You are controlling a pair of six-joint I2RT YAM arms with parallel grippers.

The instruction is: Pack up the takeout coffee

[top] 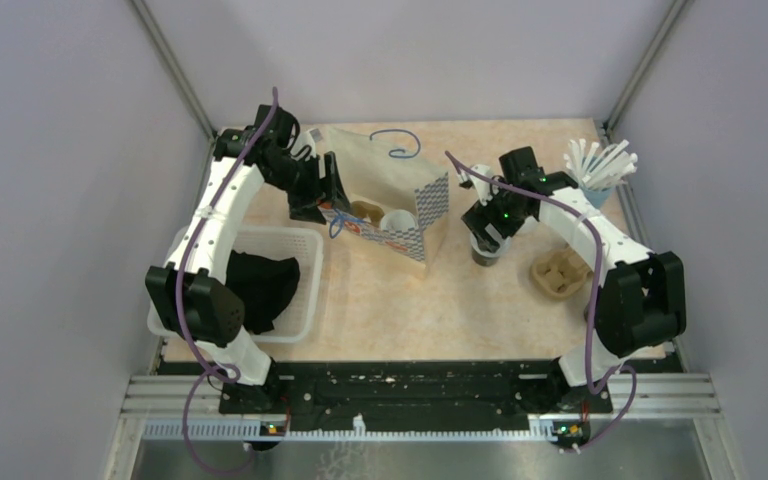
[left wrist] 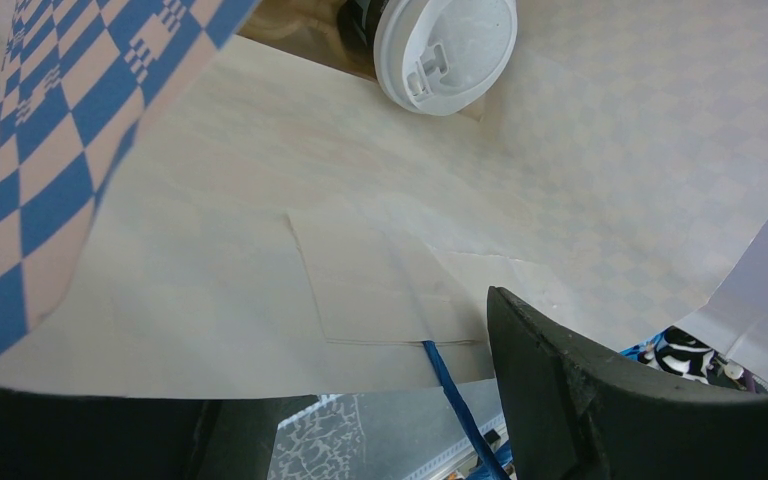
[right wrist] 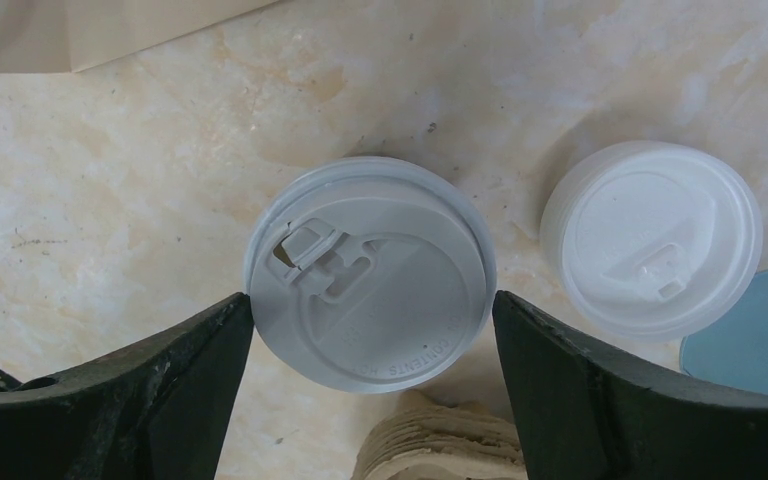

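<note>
My right claw [right wrist: 372,298] spread, cup [right wrist: 380,320] upright on tabletop [right wrist: 110,150] right between fingers [right wrist: 160,390], near contact. Second cup [left wrist: 447,50] inside bag [left wrist: 260,200] ahead of my left claw [top: 330,195], also spread at bag mouth. Cup probably light, thin-walled, lid may pop: grip sides below lid rim, squeeze gently.

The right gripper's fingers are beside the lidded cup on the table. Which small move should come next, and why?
Probably close the right gripper on the cup: its open fingers flank it on both sides, so it seems lined up for a grasp.
</note>
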